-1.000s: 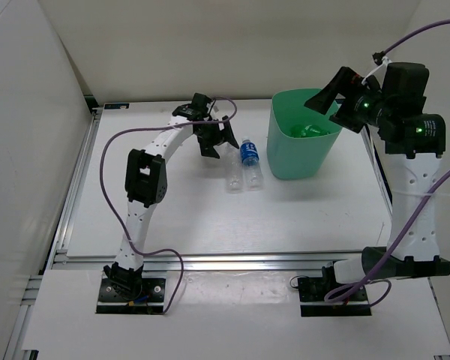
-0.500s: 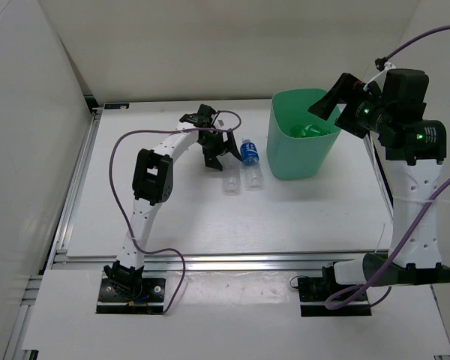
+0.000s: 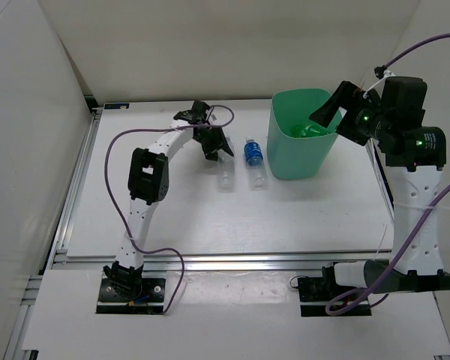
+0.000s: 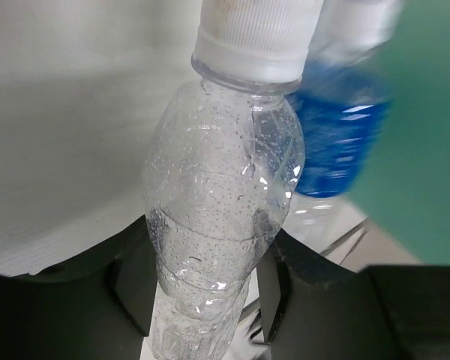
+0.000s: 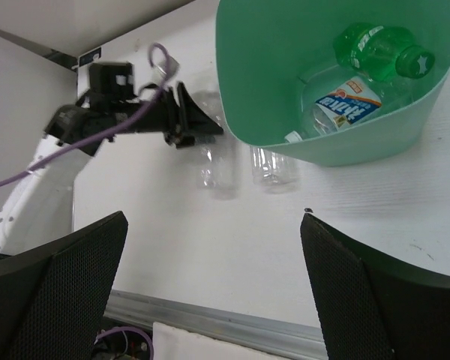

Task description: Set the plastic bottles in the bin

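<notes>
Item 1. plain clear bottle (image 4: pixel 217 225): lay on its side on the white table (image 3: pixel 172 217), left of the bin, cap toward the far side. Droplets showed inside its wall.

Item 2. left gripper (image 3: pixel 216 148): reached out over the far-middle part of the table. Its dark fingers (image 4: pixel 131 285) pressed against both flanks of the plain clear bottle, grasping it while the bottle lay on the table.

Item 3. blue-label bottle (image 3: pixel 253 159): lay on the table just right of the plain clear bottle and roughly parallel to it, between that bottle and the bin. The two bottles were apart in the top view.

Item 4. bin (image 3: pixel 285 161): mint green, stood upright at the far right of the table.

Item 5. green bottle (image 5: pixel 379 49): lay inside the bin, against its far wall.

Item 6. blue-red label bottle (image 5: pixel 337 105): lay inside the bin, just near of the green bottle.

Item 7. right gripper (image 3: pixel 334 105): was raised above the bin's right rim. Its fingers (image 5: pixel 60 300) were spread wide and released, with nothing between them.
</notes>
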